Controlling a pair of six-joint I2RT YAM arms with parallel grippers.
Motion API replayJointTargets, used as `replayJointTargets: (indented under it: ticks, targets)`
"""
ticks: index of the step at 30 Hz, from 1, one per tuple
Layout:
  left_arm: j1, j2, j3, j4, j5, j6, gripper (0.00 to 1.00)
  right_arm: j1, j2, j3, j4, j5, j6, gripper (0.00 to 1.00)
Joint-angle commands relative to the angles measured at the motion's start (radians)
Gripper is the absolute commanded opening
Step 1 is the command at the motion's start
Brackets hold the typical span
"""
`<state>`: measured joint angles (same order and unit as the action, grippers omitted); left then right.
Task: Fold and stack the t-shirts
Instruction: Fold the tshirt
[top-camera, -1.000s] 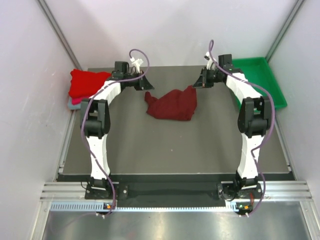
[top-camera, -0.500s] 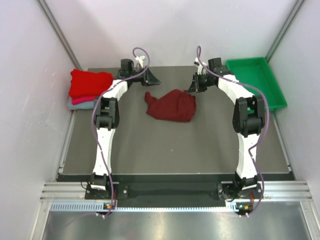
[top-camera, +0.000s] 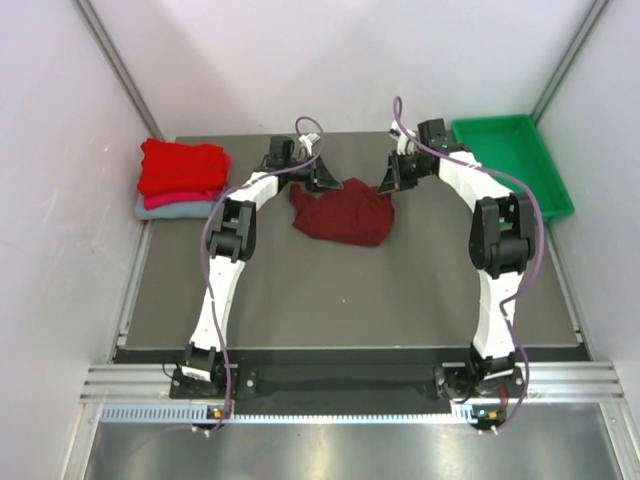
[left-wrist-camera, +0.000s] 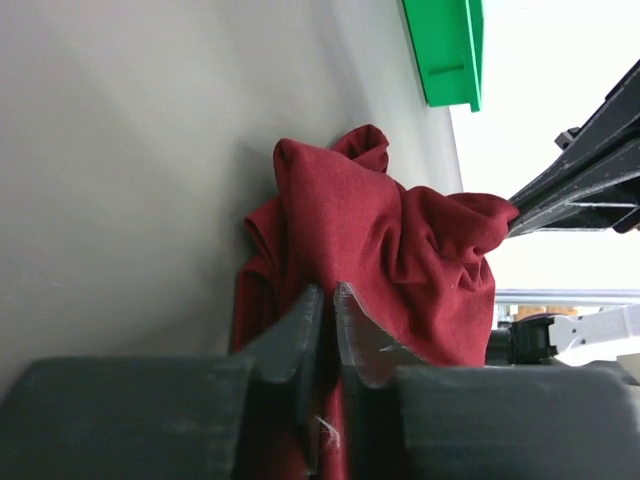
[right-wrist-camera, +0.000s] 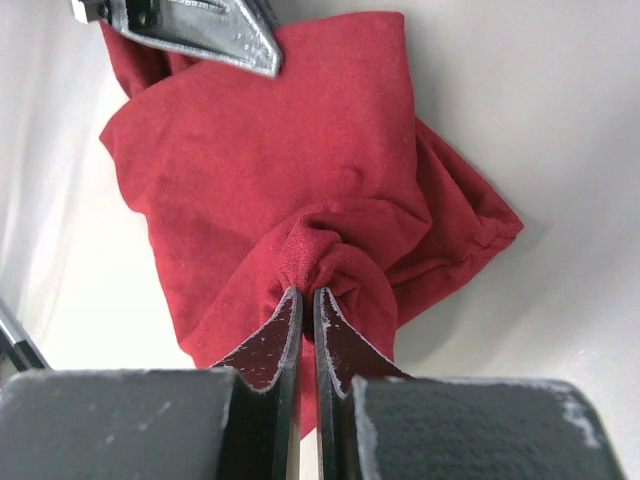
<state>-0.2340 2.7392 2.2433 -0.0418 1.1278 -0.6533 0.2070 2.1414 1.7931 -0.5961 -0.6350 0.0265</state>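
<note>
Maroon t-shirt being pinched at two edges.
The right claw is clamping a bunched fold at 1 o'clock; the left claw, nearly closed, is seemingly nipping cloth at 11 o'clock.

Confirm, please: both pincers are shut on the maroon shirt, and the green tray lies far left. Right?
One error: the green tray lies at the far right, as the top external view shows. The left pincer and right pincer are shut on the maroon shirt.

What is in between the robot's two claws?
The crumpled dark maroon t-shirt lies between them. The left gripper and right gripper each pinch an edge of it, which shows best in the wrist views.
</note>
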Motion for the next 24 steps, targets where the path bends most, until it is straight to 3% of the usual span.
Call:
replayJointTargets:
  ticks: [1,4,10,15,20,24]
  targets:
    - [0.007,-0.013,0.042,0.083,0.030,-0.008,0.10,0.014,-0.064,-0.018,0.007,0.008,-0.019,0.00]
    - [0.010,-0.033,0.042,0.105,0.017,-0.012,0.00,0.028,-0.064,-0.014,0.010,0.012,-0.019,0.00]
    - [0.045,-0.110,0.045,0.047,-0.010,0.006,0.00,0.043,-0.058,0.015,0.007,0.050,-0.017,0.00]
    - [0.102,-0.297,-0.190,-0.051,0.032,0.023,0.00,0.054,-0.049,0.046,0.009,0.051,-0.019,0.00]
    - [0.117,-0.504,-0.376,-0.243,0.023,0.196,0.00,0.083,-0.064,0.057,0.021,0.038,-0.016,0.00]
    - [0.121,-0.627,-0.431,-0.360,0.010,0.277,0.00,0.103,-0.092,0.068,0.028,0.049,-0.013,0.00]
